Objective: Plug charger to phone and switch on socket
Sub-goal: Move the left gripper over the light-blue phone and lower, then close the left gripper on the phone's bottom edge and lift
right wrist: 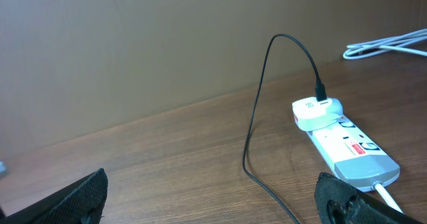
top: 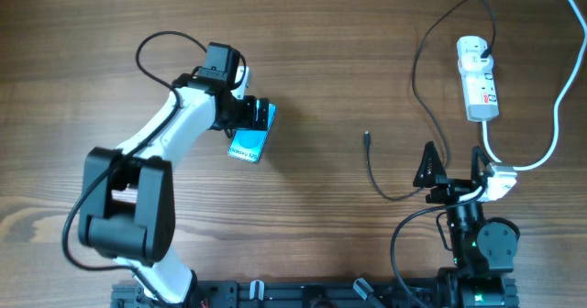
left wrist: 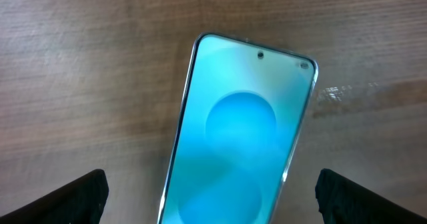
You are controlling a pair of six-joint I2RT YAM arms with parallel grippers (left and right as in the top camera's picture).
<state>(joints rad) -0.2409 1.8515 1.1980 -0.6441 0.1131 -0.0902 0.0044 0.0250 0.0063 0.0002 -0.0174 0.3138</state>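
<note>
The phone lies flat on the wooden table, its teal screen up; it fills the left wrist view as the phone. My left gripper hovers over its upper end, open, with one finger on each side, well apart from the edges. The socket lies at the far right, with the charger's white plug seated in it. The charger's black cable loops down the table to its free connector tip. My right gripper stands open above the cable, nothing between its fingers.
A thick white lead runs from the socket's near end, curves right and goes off the top right corner. The black cable passes between the right fingers on the table. Both arm bases stand at the front edge.
</note>
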